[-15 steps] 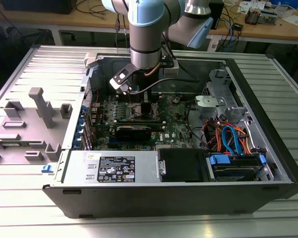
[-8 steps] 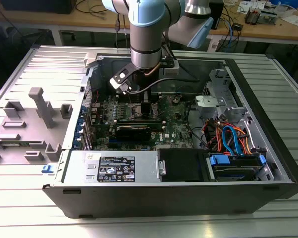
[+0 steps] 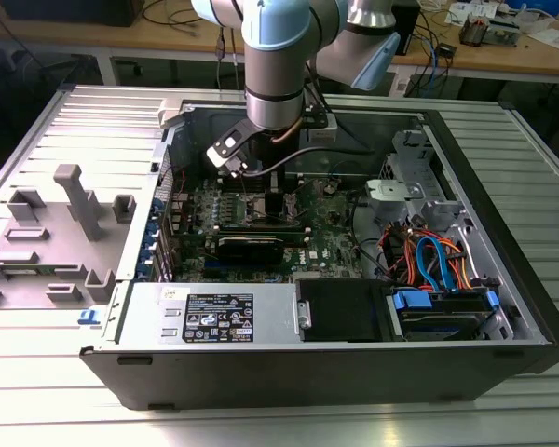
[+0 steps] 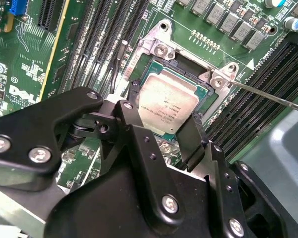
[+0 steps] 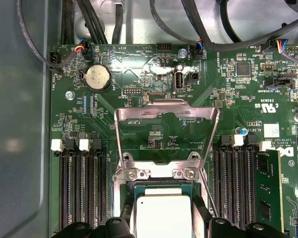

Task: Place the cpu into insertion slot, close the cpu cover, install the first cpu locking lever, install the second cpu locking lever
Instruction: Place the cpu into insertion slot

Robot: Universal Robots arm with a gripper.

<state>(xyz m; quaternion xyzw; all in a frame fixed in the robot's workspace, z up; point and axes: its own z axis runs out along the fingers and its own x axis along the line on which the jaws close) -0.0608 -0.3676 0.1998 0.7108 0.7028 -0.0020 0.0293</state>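
The cpu (image 4: pixel 166 104) (image 5: pixel 164 215), a flat silver-topped chip, lies in the insertion slot (image 4: pixel 161 49), whose silver frame sits on the green board. My gripper (image 4: pixel 163 108) (image 5: pixel 164 221) is low over it. One black finger (image 5: pixel 125 218) is against one edge of the chip and the other finger (image 5: pixel 202 218) against the opposite edge. The cpu cover (image 5: pixel 166 111), a silver windowed frame, stands swung back and open beyond the slot. A thin wire lever (image 4: pixel 268 96) (image 5: pixel 208 193) sticks out beside the slot. In the exterior view the gripper (image 3: pixel 268 197) reaches down into the computer case.
Long black memory slots (image 5: pixel 82 188) flank the socket on both sides, and one holds a green memory stick (image 5: pixel 267 191). Black cables (image 5: pixel 188 29) cross above the board. The case walls (image 3: pixel 484 186), the power supply (image 3: pixel 214 317) and the drive bay with coloured wires (image 3: pixel 438 270) surround the work area.
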